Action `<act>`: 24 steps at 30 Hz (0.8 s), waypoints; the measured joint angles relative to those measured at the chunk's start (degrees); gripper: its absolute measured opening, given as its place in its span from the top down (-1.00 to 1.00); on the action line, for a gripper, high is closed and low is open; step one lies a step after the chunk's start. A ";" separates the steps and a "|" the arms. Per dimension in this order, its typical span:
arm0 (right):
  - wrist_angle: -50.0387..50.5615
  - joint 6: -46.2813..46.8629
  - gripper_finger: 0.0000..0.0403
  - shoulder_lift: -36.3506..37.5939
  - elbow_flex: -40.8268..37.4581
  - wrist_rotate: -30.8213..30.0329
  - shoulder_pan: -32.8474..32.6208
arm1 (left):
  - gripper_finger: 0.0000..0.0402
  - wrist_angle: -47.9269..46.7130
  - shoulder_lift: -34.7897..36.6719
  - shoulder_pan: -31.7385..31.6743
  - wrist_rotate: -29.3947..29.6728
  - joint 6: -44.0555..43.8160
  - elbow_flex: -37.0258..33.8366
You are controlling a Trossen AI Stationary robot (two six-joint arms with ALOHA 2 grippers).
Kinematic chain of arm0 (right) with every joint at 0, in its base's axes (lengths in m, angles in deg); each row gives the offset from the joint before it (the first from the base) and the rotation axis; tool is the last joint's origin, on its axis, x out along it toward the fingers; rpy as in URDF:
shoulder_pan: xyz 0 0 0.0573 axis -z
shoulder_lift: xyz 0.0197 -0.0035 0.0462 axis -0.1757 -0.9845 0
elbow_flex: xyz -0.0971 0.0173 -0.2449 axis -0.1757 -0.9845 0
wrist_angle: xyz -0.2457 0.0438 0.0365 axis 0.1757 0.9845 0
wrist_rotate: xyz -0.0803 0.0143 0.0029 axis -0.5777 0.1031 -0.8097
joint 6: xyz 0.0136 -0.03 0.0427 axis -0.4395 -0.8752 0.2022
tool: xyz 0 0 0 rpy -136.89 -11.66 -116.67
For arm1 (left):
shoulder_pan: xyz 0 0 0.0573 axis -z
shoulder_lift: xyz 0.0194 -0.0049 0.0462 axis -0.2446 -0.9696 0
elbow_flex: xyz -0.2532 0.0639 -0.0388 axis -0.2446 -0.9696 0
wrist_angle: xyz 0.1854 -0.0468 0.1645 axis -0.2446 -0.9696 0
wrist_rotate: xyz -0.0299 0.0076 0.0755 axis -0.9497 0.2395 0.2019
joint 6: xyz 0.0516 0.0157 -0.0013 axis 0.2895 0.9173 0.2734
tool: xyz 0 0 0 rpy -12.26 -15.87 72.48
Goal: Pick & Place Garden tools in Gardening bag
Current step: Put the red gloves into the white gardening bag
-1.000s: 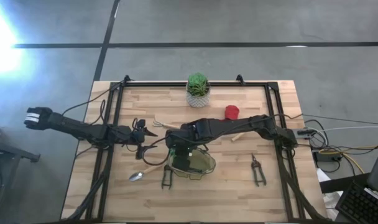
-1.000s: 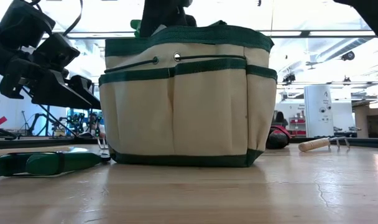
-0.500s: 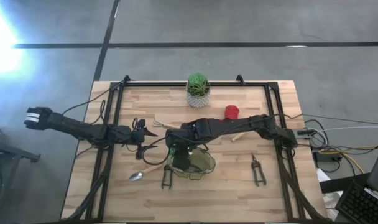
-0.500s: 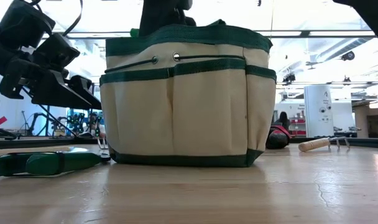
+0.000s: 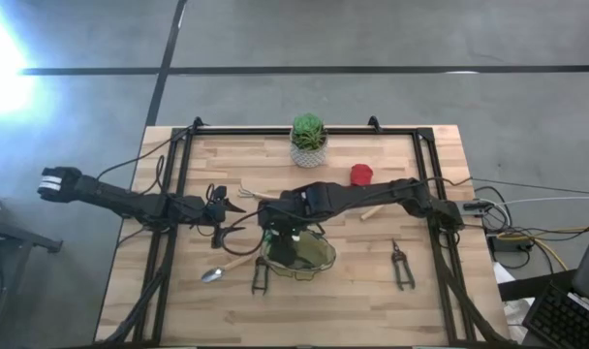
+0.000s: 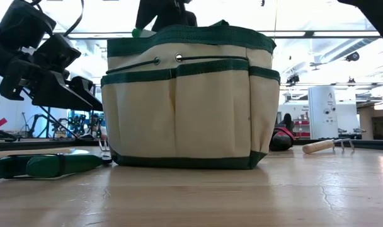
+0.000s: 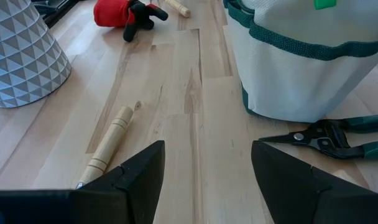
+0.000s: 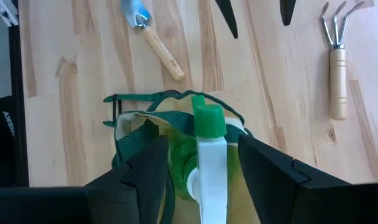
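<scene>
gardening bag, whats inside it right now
A green-capped spray bottle stands in the gardening bag, between the open fingers of the right gripper. The bag's bottom is hidden.

Matt canvas bag (image 6: 190,101), wooden table (image 5: 372,281), perhaps plastic spray bottle (image 8: 209,155), wooden-handled metal rake (image 8: 337,56)

Robotics lab or workshop: grey concrete floor (image 5: 304,39), black metal rig frame (image 5: 173,165) bolted round wooden-plank table (image 5: 372,262), equipment beyond.

The gardening bag (image 5: 299,257) stood upright before me, the spray bottle (image 8: 209,155) inside. Trowel (image 5: 227,267), rake (image 8: 336,59), both shears (image 5: 401,264) and the red item (image 5: 361,174) lay on the table.
</scene>
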 joint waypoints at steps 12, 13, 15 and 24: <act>3.57 -0.81 0.04 4.82 -0.02 1.75 -0.22 | -0.20 -0.03 0.00 0.00 0.01 0.00 0.00; 3.93 -0.81 0.05 5.32 -0.02 1.75 -0.30 | -0.20 -0.07 0.00 0.00 0.02 0.00 0.00; 5.10 -0.73 0.06 6.47 -0.02 1.67 -0.46 | -0.20 -0.04 0.00 0.01 0.02 0.00 0.00; 17.66 1.04 0.17 10.52 -0.04 -3.05 -0.55 | -0.20 0.01 0.00 0.00 0.00 0.00 0.00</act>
